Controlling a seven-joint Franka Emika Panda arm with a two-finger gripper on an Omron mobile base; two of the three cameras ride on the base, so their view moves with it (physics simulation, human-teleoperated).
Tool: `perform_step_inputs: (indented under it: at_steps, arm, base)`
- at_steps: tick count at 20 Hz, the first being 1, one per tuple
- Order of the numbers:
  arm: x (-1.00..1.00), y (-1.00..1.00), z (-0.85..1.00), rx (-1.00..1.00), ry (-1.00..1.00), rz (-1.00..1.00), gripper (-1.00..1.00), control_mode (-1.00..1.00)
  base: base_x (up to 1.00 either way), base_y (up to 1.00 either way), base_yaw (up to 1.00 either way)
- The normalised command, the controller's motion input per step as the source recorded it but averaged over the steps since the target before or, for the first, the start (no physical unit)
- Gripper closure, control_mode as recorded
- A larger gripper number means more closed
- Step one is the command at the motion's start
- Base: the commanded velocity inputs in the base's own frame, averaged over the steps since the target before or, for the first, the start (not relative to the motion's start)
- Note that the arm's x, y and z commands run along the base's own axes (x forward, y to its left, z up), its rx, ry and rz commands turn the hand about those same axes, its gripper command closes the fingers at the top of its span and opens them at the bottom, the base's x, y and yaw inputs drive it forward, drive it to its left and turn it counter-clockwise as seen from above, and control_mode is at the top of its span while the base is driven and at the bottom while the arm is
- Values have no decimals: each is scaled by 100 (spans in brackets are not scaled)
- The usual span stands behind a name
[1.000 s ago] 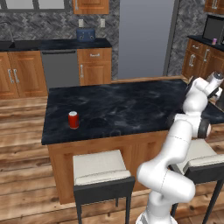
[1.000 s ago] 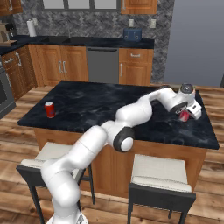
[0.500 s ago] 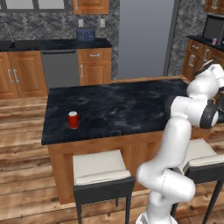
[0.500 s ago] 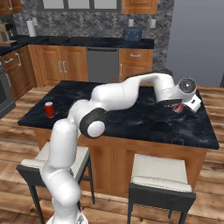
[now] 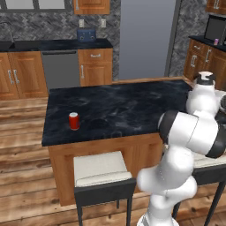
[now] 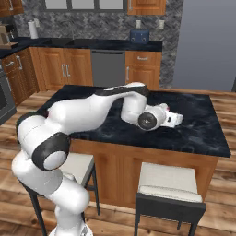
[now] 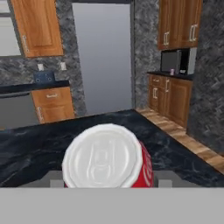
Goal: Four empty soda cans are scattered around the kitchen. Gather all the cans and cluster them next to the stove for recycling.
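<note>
1. Left base view. The gripper (image 5: 204, 78) sits at the arm's far end over the right edge of the island counter (image 5: 119, 108); its fingers are hidden here. A second red can (image 5: 73, 121), upright with a silver top, stands on the same black marbled top, well apart from the hand, towards the opposite end.
2. Right base view. The hand lies level over the counter, and a sliver of red shows at its tip.
3. Hand view. The fingers are closed around a red soda can (image 7: 107, 158), its silver top with pull tab facing the camera and white lettering on its side. Ahead of the hand: black counter, a grey door or wall panel, orange-brown cabinets (image 7: 170, 96), a microwave (image 7: 175, 61), plank floor.
</note>
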Motion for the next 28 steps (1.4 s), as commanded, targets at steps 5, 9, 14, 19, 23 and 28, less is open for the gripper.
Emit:
perform_step_inputs:
  at_steps: [5,9,14,19,23,28]
  arm:
    - [-59,100,84,-37,-3,16,100,-100]
    - [-58,99,90,-27,15,20,100,-100]
    - [-50,81,94,-19,31,20,100,-100]
    - [-39,60,100,-10,42,21,100,-100]
    - [-34,36,100,-2,36,23,100,-100]
    - [-42,15,97,1,28,24,100,-100]
  base:
    - [0,0,0]
    - [0,0,0]
    - [0,0,0]
    - [0,0,0]
    - [0,0,0]
    - [0,0,0]
